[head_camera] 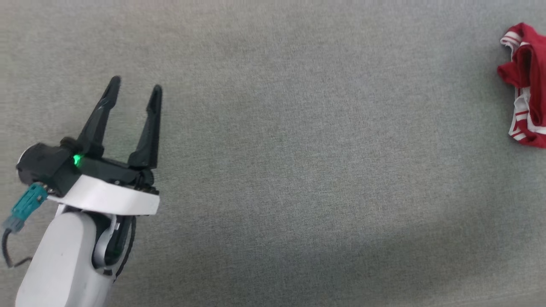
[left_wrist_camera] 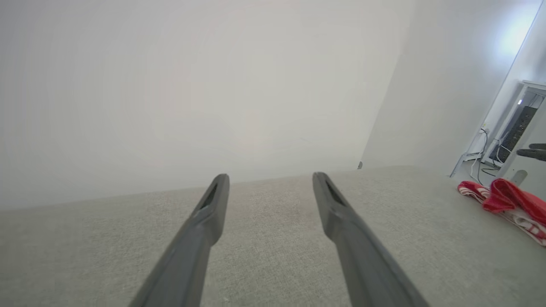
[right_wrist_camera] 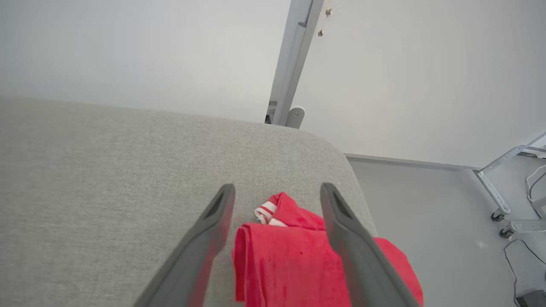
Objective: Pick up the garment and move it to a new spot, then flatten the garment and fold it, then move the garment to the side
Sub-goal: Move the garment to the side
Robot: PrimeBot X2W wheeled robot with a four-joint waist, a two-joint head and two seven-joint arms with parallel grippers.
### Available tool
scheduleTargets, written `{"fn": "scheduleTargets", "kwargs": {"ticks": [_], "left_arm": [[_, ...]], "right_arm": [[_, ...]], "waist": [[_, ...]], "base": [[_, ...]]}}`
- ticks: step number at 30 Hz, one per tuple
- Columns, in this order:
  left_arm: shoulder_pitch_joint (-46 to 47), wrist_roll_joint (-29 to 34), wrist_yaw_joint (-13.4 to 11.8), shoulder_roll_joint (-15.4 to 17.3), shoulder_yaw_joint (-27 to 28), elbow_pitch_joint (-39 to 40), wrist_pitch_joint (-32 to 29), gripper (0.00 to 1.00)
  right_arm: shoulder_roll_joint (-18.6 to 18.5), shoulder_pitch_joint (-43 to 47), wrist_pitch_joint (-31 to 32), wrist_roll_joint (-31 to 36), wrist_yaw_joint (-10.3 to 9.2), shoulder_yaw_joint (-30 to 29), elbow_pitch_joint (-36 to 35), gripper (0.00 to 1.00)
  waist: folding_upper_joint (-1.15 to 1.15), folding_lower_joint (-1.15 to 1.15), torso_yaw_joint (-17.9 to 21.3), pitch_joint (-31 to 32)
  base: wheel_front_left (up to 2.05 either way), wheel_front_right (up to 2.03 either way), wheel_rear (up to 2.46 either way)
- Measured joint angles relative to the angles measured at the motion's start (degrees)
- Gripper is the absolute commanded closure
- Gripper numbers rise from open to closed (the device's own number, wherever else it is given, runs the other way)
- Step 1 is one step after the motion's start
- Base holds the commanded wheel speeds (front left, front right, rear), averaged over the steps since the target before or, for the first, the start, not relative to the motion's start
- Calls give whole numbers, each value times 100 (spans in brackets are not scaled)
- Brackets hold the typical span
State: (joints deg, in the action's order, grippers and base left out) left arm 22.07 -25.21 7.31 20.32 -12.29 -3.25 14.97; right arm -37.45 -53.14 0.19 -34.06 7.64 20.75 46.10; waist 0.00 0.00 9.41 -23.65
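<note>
Right wrist view showed the right gripper (right_wrist_camera: 276,187) spread wide above the garment (right_wrist_camera: 281,260), not pinching it. It lay bunched at the grey cushion's (right_wrist_camera: 106,179) corner (likely put aside there). The left gripper (head_camera: 136,83) hung open, well apart.

Broad flat surface of grey woven fabric (head_camera: 298,170), shadowed toward 5 o'clock in the head view. In the right wrist view: rounded fabric corner at 3 o'clock, smooth pale grey floor (right_wrist_camera: 426,221) at 4 o'clock; slim grey metal post (right_wrist_camera: 294,55) at 12 o'clock against plain white wall (right_wrist_camera: 128,51); white castor-footed frame leg (right_wrist_camera: 490,192) at 3 o'clock. In the left wrist view: bright light patch (left_wrist_camera: 516,34) at 1 o'clock, black panel with white cables (left_wrist_camera: 514,128) at 3 o'clock.
</note>
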Motion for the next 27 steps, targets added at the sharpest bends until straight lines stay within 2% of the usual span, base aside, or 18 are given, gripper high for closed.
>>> {"fn": "scheduleTargets", "kwargs": {"ticks": [10,16,21,27], "left_arm": [[-767,382,0,-309,873,-44,0,0],[-1230,420,0,-480,1316,8,0,0],[-1561,419,0,-547,1541,89,0,0],[-1941,465,0,-591,1738,143,0,0]], "right_arm": [[281,814,-1071,-225,0,204,-479,0],[386,1359,-1417,-211,0,115,-734,0],[548,1873,-1505,10,0,-166,-1009,0],[886,2607,-1516,460,0,-781,-1658,0]], "waist": [[0,0,-213,645],[0,0,-317,994],[0,0,-359,1226],[0,0,-351,1451]], "base": [[0,0,0],[0,0,0],[0,0,0],[0,0,0]]}}
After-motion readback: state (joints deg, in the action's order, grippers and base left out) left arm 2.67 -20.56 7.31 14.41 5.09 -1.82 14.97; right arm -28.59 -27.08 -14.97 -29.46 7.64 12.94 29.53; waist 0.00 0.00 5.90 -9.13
